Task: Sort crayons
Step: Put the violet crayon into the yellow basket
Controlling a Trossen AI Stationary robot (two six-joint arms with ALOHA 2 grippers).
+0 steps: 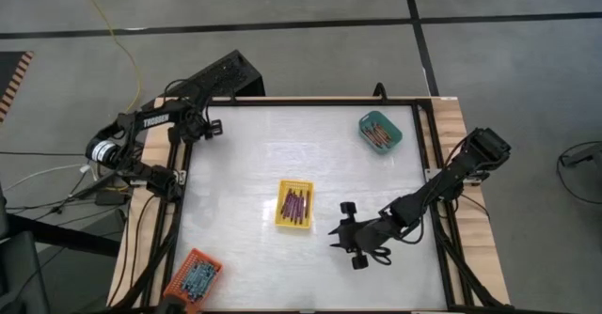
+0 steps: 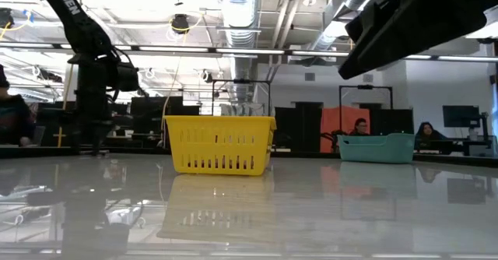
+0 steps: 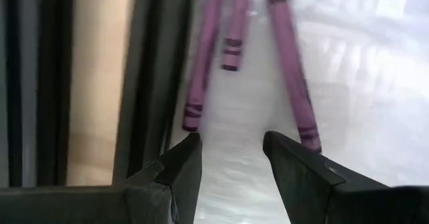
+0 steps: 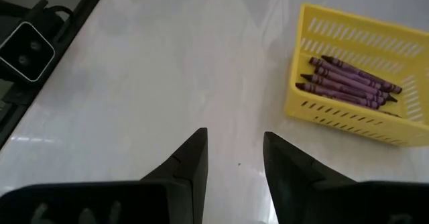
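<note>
Dark fingers (image 3: pixel 298 174) of the left gripper (image 3: pixel 231 153) stand spread with nothing between them, right above three purple crayons (image 3: pixel 291 56) that lie loose on the white table (image 1: pixel 245 154) beside its dark edge rail (image 3: pixel 151 70); in the high view this gripper (image 1: pixel 173 179) sits at the table's left edge. Right gripper (image 1: pixel 340 229) hangs over the table's right half, just to the right of the yellow tray (image 1: pixel 294 205), its fingers (image 4: pixel 191 160) likewise apart and holding nothing over bare tabletop. That yellow tray (image 4: pixel 352 73) stands near the table's middle and holds a bundle of purple crayons (image 4: pixel 348 81) lying side by side. Farther off, in the far right corner, the teal tray (image 1: pixel 380 131) holds reddish crayons (image 1: pixel 377 133). At the near left corner the orange tray (image 1: pixel 192 276) holds bluish-grey crayons (image 1: pixel 196 278). From table height the yellow tray (image 2: pixel 221 143) shows in the centre with the teal tray (image 2: pixel 376 147) to its right, and people sit at desks in the room beyond.
</note>
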